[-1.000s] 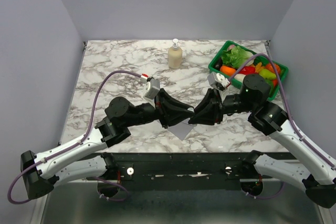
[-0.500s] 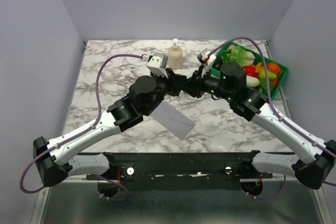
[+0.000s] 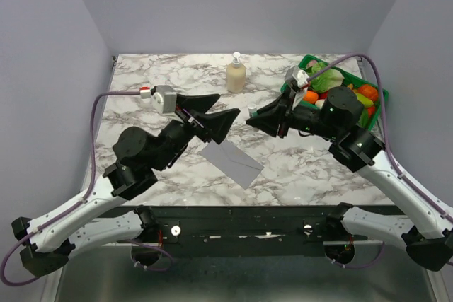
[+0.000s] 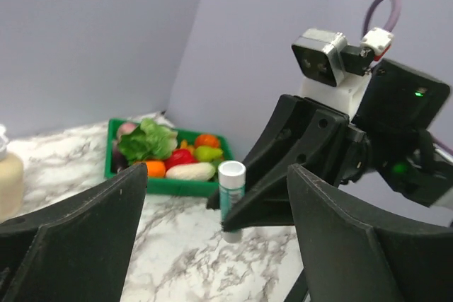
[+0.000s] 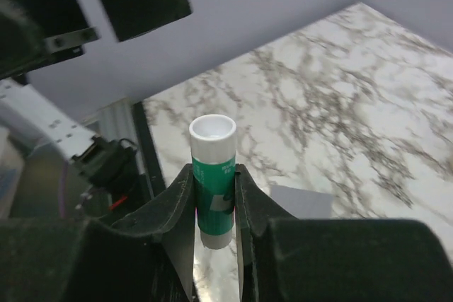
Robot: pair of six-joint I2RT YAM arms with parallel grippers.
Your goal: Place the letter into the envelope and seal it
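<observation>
Lying apart from left pincer (image 3: 224,107): envelope (image 3: 232,162).

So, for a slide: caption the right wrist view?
Right gripper clamps an upright green glue stick above the marble table.

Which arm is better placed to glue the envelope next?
Right. The right gripper clamps the glue stick in the air near the envelope; the left gripper is open and empty.
</observation>
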